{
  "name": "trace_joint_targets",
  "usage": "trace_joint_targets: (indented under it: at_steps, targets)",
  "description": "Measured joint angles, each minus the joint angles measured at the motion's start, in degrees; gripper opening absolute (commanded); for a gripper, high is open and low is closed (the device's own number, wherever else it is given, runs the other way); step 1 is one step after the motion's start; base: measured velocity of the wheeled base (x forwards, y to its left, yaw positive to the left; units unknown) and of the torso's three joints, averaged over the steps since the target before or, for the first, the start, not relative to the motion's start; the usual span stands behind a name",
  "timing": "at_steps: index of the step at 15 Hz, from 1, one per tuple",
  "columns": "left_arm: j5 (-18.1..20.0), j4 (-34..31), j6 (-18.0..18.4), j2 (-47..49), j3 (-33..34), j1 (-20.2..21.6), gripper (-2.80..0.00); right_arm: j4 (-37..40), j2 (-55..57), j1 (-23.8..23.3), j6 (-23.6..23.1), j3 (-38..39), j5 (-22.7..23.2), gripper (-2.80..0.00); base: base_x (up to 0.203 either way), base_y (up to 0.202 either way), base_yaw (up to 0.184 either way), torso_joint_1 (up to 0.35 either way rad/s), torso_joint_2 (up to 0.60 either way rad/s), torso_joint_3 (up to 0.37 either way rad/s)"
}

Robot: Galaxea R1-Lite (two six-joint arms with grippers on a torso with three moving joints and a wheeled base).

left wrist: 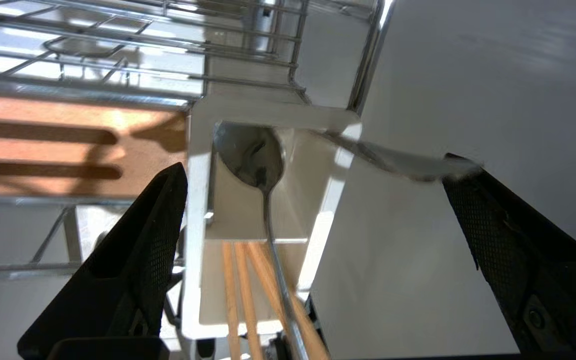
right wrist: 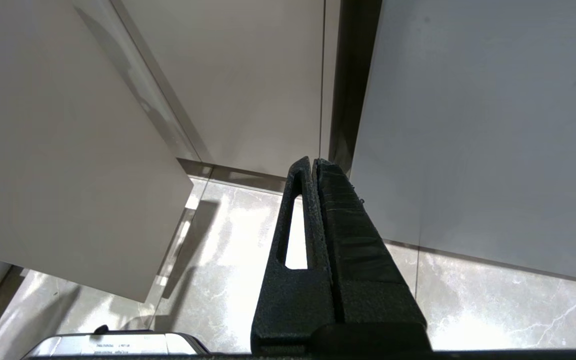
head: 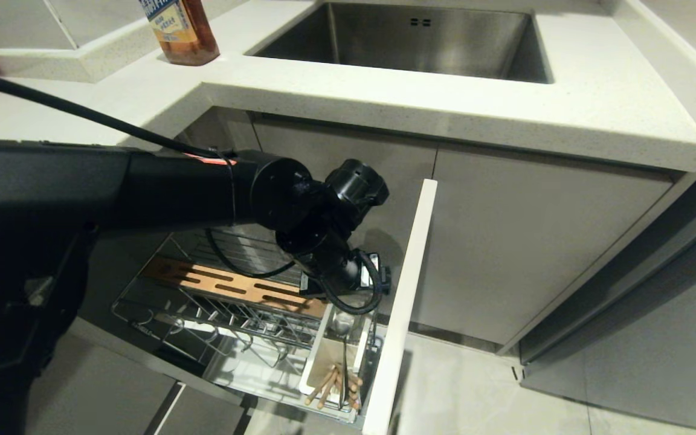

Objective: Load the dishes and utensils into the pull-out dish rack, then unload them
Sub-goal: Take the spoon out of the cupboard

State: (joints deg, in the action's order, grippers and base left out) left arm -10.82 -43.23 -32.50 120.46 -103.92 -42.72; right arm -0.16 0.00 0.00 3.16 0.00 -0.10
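Your left gripper [left wrist: 313,235] hangs with its jaws spread wide and the end of a metal utensil between them, directly above the white utensil holder [left wrist: 195,210] at the near right corner of the pull-out dish rack [head: 161,314]. Inside the holder, the chopsticks [left wrist: 240,300] lie bundled against the spoon [left wrist: 255,157], whose bowl rests at the far end of the compartment. Note that one finger [left wrist: 138,270] stands over the slotted wooden strip [left wrist: 68,145], while the other finger [left wrist: 523,260] sits close to the pale cabinet front [head: 405,302].

Expect these faults if you descend as aligned:
- A finger may strike the holder wall or the cabinet front, because the spread is wider than the compartment.
- Closing may trap the spoon handle together with the chopsticks, since they touch.
- The smooth metal handle will likely slip in a shallow pinch.

No plate or bowl is visible in the rack prongs. Farther off, the sink [head: 420,36] sits in the counter. Your right gripper [right wrist: 315,172] is parked pressed closed and empty, facing the cabinet fronts.
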Motion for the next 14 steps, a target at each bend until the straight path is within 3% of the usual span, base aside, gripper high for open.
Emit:
trace_joint_targets:
  at_steps: [7,8,14]
  targets:
    - [0.7,2.3,0.1,0.7,0.2,0.0,0.0,0.0,0.0,0.0,0.0,0.0,0.0,-2.8,0.0,0.0,0.0,0.0,0.0,0.0]
    - [0.6,2.3,0.0,0.7,0.2,0.0,-2.8,0.0,0.0,0.0,0.0,0.0,0.0,-2.8,0.0,0.0,0.0,0.0,0.0,0.0]
    - [0.7,2.2,0.0,0.6,0.1,0.0,-2.8,0.0,0.0,0.0,0.0,0.0,0.0,-2.8,0.0,0.0,0.0,0.0,0.0,0.0]
